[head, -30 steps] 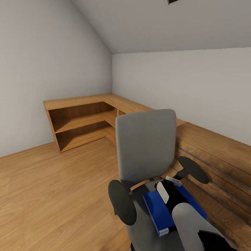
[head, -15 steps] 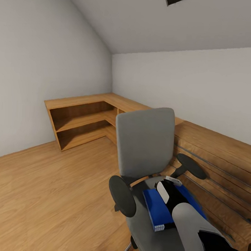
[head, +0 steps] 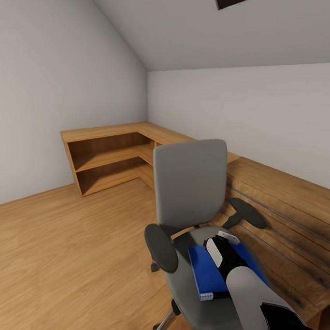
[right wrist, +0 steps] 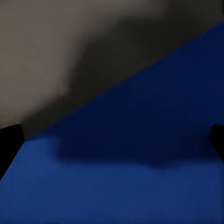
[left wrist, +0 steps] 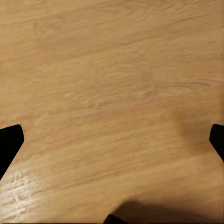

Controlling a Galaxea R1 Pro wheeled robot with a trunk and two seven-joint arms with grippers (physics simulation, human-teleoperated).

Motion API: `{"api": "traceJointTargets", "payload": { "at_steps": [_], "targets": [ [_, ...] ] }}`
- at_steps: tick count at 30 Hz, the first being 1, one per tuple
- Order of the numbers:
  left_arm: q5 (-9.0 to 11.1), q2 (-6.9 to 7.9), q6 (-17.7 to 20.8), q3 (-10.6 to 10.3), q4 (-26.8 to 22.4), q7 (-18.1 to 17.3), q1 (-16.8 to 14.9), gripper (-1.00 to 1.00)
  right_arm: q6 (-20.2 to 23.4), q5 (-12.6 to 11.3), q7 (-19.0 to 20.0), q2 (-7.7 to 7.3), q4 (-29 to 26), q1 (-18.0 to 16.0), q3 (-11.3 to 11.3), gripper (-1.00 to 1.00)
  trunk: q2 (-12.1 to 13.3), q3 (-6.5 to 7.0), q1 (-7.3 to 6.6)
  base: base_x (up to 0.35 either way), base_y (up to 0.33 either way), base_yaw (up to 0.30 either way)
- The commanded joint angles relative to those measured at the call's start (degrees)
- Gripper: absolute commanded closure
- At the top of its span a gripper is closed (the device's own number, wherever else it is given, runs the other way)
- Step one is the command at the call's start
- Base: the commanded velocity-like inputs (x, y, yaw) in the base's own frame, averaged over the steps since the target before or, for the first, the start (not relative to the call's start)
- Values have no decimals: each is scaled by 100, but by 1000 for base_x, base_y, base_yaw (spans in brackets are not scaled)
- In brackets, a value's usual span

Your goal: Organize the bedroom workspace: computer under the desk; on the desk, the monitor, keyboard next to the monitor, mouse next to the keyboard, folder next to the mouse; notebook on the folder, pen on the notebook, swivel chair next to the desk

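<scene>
The blue folder (head: pixel 208 275) lies on the seat of the swivel chair (head: pixel 189 185) beside the wooden cabinets (head: pixel 112 155), the right gripper (right wrist: pixel 112 140) hanging spread wide just above it, gripping nothing, so I judge nearly everything remains undone.

My right arm (head: pixel 247 297) reaches forward and down, wrist bent. Its gripper (right wrist: pixel 112 135) hangs with fingers spread wide. My left gripper (left wrist: pixel 112 140) points downward, fingertips likewise far apart.
</scene>
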Motion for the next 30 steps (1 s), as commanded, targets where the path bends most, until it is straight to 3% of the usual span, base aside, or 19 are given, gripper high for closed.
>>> {"api": "traceJointTargets", "payload": {
  "at_steps": [1, 20, 30],
  "targets": [
    [8, -1, -16, -6, 1, 3, -2, -100, 11, -112, -37, 1, 85, 2, -25, -100, -2, -6, -1, -61, 0, 0],
    [6, -7, -27, -9, 1, -6, -2, -100, 13, -111, -31, -7, 84, 2, -25, -100, -2, -6, -1, -82, -34, 0],
    [-3, -7, -303, -15, 1, -25, -2, -100, 11, -111, -34, -2, 88, 2, -25, -100, -2, -6, -1, -105, -52, 0]
  ]
}}
